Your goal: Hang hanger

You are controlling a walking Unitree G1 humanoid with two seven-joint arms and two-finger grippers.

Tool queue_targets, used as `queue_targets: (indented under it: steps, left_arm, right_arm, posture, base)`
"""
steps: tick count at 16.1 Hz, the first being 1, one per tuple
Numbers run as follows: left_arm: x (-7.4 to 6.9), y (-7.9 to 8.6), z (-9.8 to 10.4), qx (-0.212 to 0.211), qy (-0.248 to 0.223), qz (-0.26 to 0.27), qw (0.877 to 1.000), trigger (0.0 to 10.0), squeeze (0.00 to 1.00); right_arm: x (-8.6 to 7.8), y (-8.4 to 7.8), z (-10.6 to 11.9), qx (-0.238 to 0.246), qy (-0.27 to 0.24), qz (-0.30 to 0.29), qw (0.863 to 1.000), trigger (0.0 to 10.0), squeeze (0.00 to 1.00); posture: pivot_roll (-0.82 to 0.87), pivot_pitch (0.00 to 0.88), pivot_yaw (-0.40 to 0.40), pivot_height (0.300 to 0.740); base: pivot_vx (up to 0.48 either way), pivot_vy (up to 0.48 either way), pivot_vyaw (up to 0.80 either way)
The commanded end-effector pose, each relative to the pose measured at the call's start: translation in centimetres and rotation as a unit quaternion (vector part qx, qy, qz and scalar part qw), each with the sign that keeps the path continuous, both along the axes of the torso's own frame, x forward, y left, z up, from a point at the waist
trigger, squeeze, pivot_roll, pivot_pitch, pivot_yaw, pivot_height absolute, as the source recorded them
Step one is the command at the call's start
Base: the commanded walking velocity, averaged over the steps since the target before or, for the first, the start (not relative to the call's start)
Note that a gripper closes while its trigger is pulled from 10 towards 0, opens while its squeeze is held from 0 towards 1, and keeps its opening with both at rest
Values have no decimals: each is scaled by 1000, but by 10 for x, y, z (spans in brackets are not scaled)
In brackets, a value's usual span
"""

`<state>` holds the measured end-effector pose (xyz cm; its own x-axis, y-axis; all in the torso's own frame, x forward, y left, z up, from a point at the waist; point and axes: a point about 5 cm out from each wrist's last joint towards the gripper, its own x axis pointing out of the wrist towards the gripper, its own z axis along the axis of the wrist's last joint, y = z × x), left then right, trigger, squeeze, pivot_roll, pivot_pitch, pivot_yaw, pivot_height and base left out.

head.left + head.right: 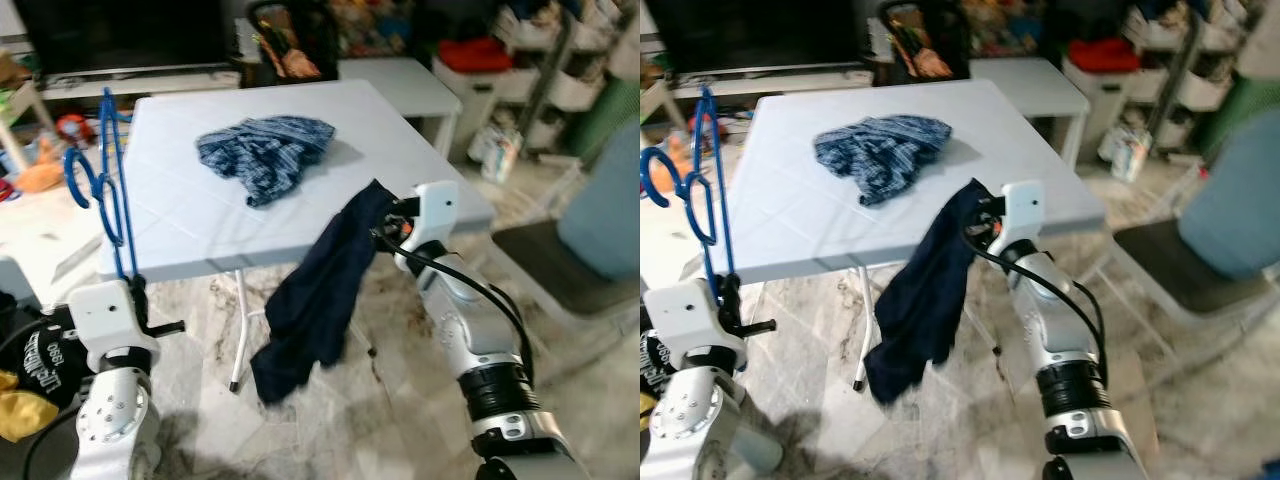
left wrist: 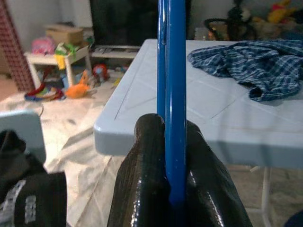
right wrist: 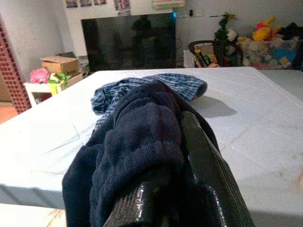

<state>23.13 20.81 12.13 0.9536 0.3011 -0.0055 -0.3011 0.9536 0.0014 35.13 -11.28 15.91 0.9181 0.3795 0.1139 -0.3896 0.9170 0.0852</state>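
Standing at the centre of the head views is a white folding table (image 1: 200, 215), its near edge facing the robot. On its top toward twelve o'clock lies a crumpled blue plaid shirt (image 1: 265, 152), well apart from both arms.

At about four o'clock from the shirt, a dark navy garment (image 1: 315, 300) hangs in front of the table's near edge and falls below the tabletop toward the marbled floor (image 1: 380, 400), its upper end bunched at the right gripper (image 1: 383, 226). That gripper is clenched on the garment: in the right wrist view the knitted cloth is wrapped over its black fingers (image 3: 203, 161), with the table and the plaid shirt beyond.

At eight o'clock from the shirt, by the table's near left corner, the left gripper (image 1: 137, 287) is clamped on a blue hanger (image 1: 108, 180). The hanger stands nearly upright above the gripper, its thin rods rising past the table edge and its curled hook at the left side, about halfway up. In the left wrist view the two black fingers (image 2: 147, 170) press against the hanger's blue rod from both sides.

At three o'clock from the table is a grey chair seat (image 1: 560, 270).
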Motion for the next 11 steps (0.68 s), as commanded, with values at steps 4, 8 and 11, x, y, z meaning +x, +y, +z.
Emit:
queue_targets:
  steps: [4, 8, 11]
  left_arm:
    - [2, 1, 4, 2, -15, 12, 1000, 10000, 0]
    - [4, -1, 3, -4, -17, 14, 1000, 10000, 0]
    - [5, -4, 3, -6, -18, 11, 1000, 10000, 0]
  right_arm:
    - [8, 12, 24, -8, -43, 26, 999, 10000, 0]
    - [12, 18, 32, -9, -52, 37, 998, 10000, 0]
    - [13, 24, 35, -13, -59, 52, 997, 10000, 0]
  posture:
    - [82, 0, -26, 740]
    - [73, 0, -30, 740]
    - [72, 0, -34, 740]
  base:
    - [421, 0, 113]
    - [446, 0, 0]
    - [451, 0, 0]
